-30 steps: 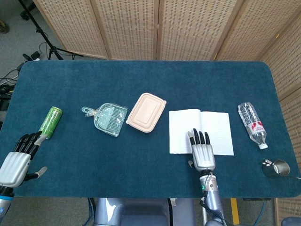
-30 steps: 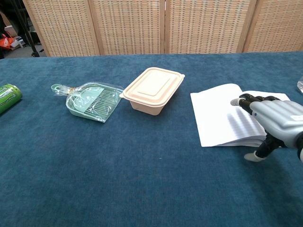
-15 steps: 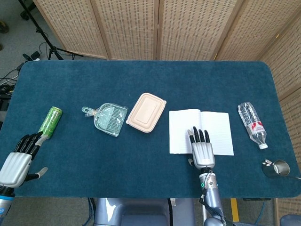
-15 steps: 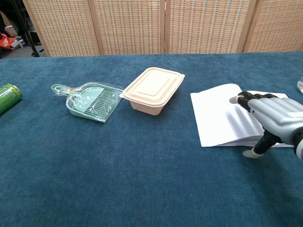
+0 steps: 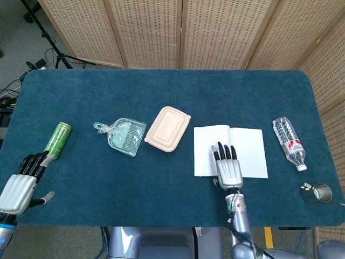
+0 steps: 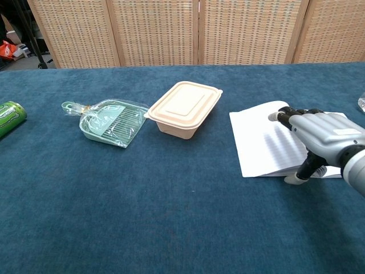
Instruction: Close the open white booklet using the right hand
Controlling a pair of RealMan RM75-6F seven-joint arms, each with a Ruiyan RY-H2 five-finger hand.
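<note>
1. The right hand (image 5: 229,166) is seen at the near edge of the white booklet (image 5: 230,151), palm down, fingers straight and slightly apart, nothing gripped. In the chest view the same right hand (image 6: 322,132) hangs over the near middle of the pages, the thumb hooked down at the booklet's front edge.
2. The left hand (image 5: 21,180) is parked at the near left table corner, fingers extended, nothing held; it is not needed for the task.
3. The white booklet lies open and flat, right of table centre, spine running near to far, both pages exposed. It is not yet closed.
4. Step in hand is judged as approach and positioning over the booklet; no page is lifted. Whether the fingertips (image 5: 225,152) actually touch the paper cannot be told.
5. Next move is judged to call for an edge being caught under one half, that half being lifted and swung over the spine onto the other half, then pressed flat.
6. Just left of the booklet a beige lidded food box (image 5: 168,128) sits, close but apart; a sweep towards it needs care.
7. Farther left a green dustpan (image 5: 125,135) in plastic wrap and a green can (image 5: 58,139) are noted.
8. To the right a plastic bottle (image 5: 289,142) lies on its side, well clear.
</note>
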